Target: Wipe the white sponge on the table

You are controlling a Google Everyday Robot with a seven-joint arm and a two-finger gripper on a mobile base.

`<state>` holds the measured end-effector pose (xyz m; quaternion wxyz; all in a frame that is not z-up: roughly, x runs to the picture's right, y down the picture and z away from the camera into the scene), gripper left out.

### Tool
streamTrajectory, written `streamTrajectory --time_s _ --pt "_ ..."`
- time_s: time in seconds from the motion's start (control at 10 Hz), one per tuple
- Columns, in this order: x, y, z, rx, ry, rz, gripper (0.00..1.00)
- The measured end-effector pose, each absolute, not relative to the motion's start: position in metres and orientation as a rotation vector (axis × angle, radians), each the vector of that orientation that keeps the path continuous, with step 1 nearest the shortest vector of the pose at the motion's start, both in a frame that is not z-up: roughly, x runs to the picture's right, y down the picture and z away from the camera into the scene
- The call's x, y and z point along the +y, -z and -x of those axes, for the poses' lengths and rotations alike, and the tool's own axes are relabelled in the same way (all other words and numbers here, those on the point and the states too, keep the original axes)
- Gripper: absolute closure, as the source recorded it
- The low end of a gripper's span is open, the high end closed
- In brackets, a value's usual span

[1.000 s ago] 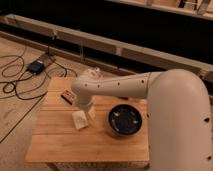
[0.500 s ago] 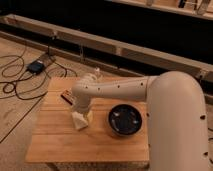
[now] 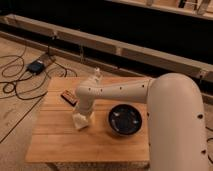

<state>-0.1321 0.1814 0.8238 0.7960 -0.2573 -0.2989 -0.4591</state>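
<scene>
The light wooden slatted table [image 3: 55, 142] fills the middle of the camera view. The white sponge [image 3: 78, 125] lies left of the table's centre, and only a pale edge of it shows under the arm's end. My gripper [image 3: 83, 118] points straight down from the thick white arm and sits on or right at the sponge. It merges with the sponge, so where one ends and the other starts is unclear. The arm reaches in from the right.
A black bowl [image 3: 125, 120] stands just right of the gripper. A dark brown-red bar [image 3: 69, 97] lies near the table's back left. Cables [image 3: 17, 85] and a dark box [image 3: 36, 66] lie on the floor to the left. A long bench or rail [image 3: 150, 50] runs behind.
The gripper has come down and slightly left, from above the sponge onto it. The sponge showed fully a second ago and is now mostly covered. Bowl and bar have not moved.
</scene>
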Motion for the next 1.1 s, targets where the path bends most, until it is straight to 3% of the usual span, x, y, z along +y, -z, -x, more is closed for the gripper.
streamTrajectory --time_s 0.9,1.1 --pt "0.202 -0.845 0.138 -0.667 1.0 0.561 0.21" --pt "0.202 -0.849 0.136 -0.657 0.985 0.568 0.35"
